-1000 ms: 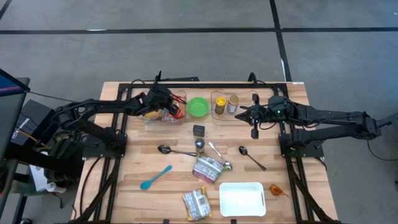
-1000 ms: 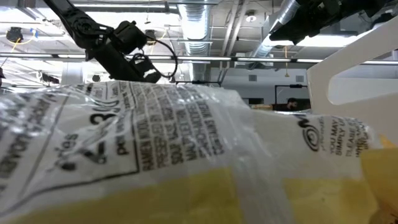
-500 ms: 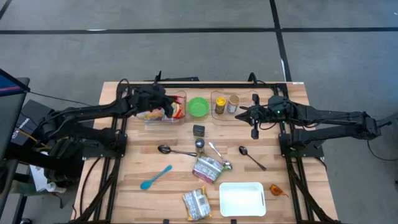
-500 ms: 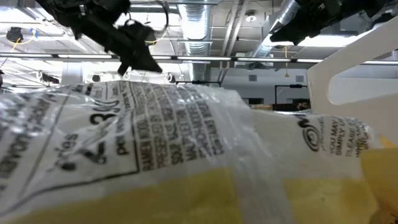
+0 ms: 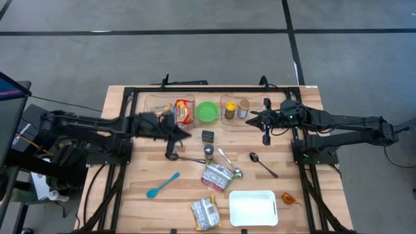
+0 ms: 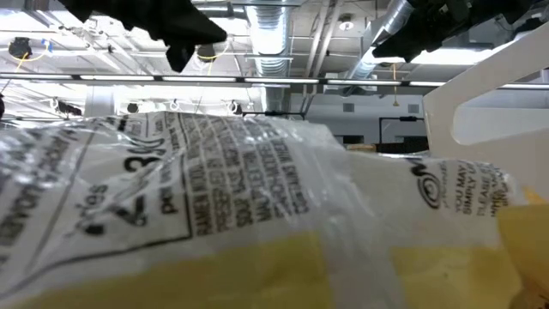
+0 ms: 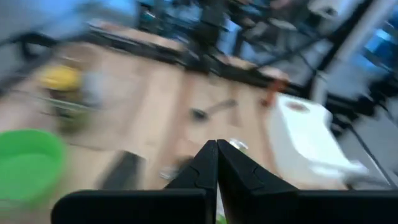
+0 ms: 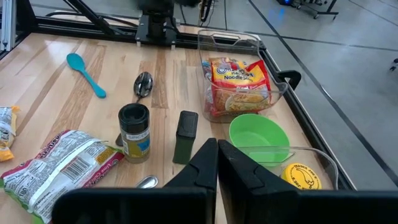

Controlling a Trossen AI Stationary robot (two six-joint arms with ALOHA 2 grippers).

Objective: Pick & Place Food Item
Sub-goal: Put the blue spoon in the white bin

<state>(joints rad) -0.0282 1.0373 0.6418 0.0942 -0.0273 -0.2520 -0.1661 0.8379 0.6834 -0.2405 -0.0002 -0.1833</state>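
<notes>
A red-and-yellow noodle packet (image 5: 184, 112) (image 8: 239, 84) stands on its lower edge inside a clear bin (image 5: 170, 123) (image 8: 273, 93) at the far left of the table, leaning on the bin's wall. My left gripper (image 5: 188, 134) (image 7: 216, 152) is shut on nothing and hangs over the table just on the near side of that bin, pointing toward the table's right. My right gripper (image 5: 251, 117) (image 8: 217, 152) is also shut on nothing and hovers at the far right, pointing toward the green bowl (image 5: 207, 111).
On the table lie two jars (image 5: 236, 109) in a second clear bin, a dark box (image 5: 207, 136), a spice jar (image 5: 208, 151), spoons (image 5: 175, 156), a blue spoon (image 5: 162, 185), two food packets (image 5: 218, 175) (image 5: 206, 212) and a white tray (image 5: 253, 207) near the front edge.
My left gripper has drawn back out of the clear bin, swinging toward the table's near edge and rising, and now points toward the table's right. The noodle packet has stayed in the bin.
</notes>
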